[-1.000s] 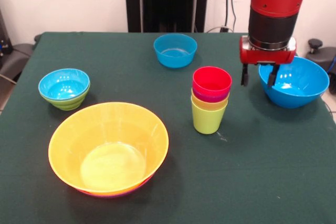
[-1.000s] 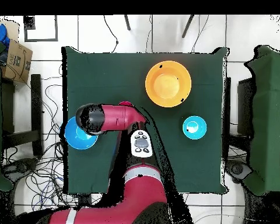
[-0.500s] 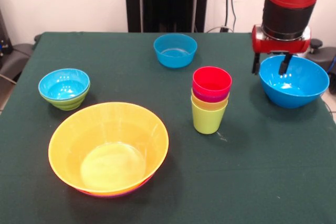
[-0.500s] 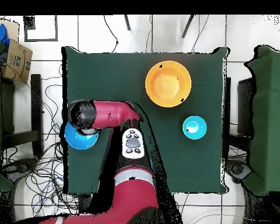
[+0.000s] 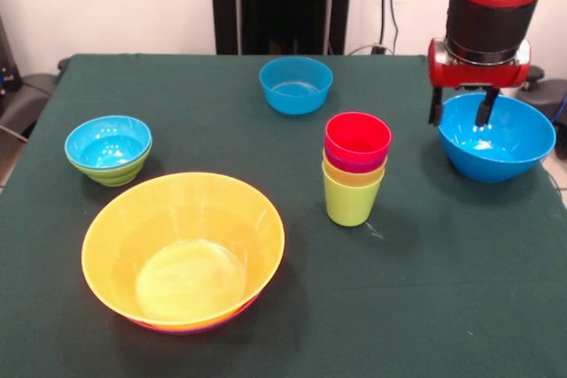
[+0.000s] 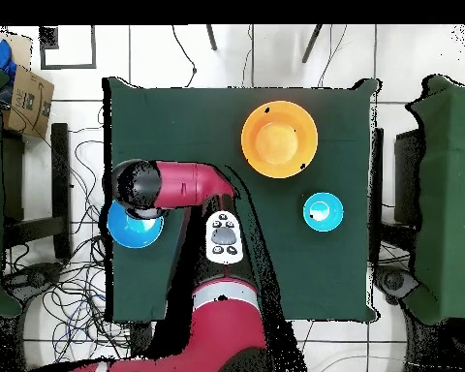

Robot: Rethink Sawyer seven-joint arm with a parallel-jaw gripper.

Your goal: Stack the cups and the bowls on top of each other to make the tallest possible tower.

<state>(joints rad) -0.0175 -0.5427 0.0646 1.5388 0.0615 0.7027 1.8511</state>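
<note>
The tower (image 5: 355, 168) stands mid-table: the red cup (image 5: 357, 137) on top, purple and yellow rims below it, the lime green cup (image 5: 352, 202) lowest. My gripper (image 5: 460, 115) is open and empty. It hangs over the far left rim of the large blue bowl (image 5: 498, 139), to the right of the tower. The large yellow-orange bowl (image 5: 183, 250) sits in the purple bowl, of which only a rim sliver (image 5: 205, 326) shows. A small blue bowl (image 5: 108, 140) sits in the small green bowl (image 5: 115, 172). Another small blue bowl (image 5: 296, 84) stands at the far middle.
In the overhead view my arm (image 6: 178, 186) covers the tower and the lone small blue bowl. The large blue bowl (image 6: 132, 229), the yellow-orange bowl (image 6: 279, 139) and the blue-in-green pair (image 6: 323, 211) show there. Chairs and cables surround the table (image 5: 461, 289).
In the front view my gripper has moved slightly right and up, still over the large blue bowl's rim. No cup or bowl has moved.
</note>
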